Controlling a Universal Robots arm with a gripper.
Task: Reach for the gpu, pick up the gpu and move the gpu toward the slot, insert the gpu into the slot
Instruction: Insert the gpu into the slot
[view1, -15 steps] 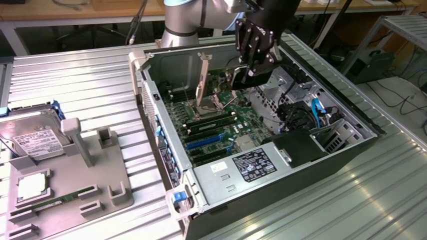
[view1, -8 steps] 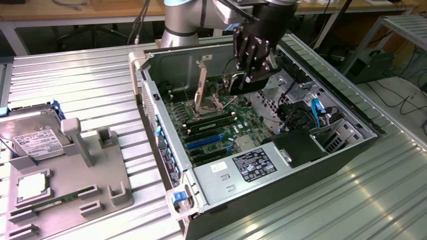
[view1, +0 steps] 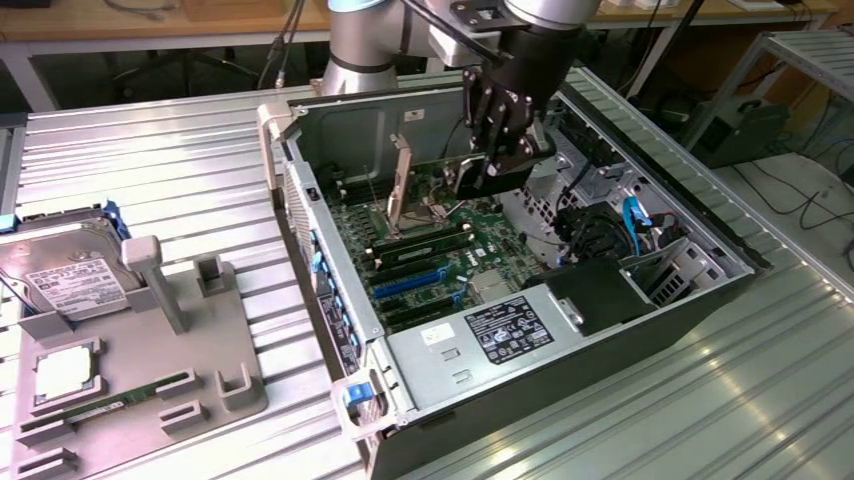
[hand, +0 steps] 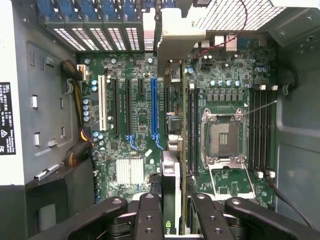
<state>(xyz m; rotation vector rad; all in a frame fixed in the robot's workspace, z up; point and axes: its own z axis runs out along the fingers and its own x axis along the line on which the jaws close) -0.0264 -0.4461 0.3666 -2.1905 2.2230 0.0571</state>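
Fingers (hand: 150, 215) of the gripper (hand: 175, 202) closed on the gpu (hand: 171, 175), one on each face, no gap to be seen. Card on edge in the wrist view, thin side to the camera, a green mark near the fingers. Long axis straight away from the gripper toward the slot covers (hand: 95, 35) at the case's rear, with the pale bracket (hand: 177, 30) at that far end. Beneath it the motherboard (hand: 135, 100), with a blue slot (hand: 153, 110) just beside the card on one side and the CPU socket (hand: 220, 135) on the other. Touching the board or clear of it: cannot tell. Exterior view, nearest: grey tray (view1: 200, 370) at the exterior view's left, holding a hard drive (view1: 60, 285) and a green memory stick (view1: 100, 405), well apart from the gripper. Farther in, open case (view1: 561, 390) lying on a ribbed metal table (view1: 174, 150). Farthest, arm (view1: 534, 50) bent down into the case, gripper over the board's far part, gpu a dark slab under it, bracket upright toward the exterior view's left.
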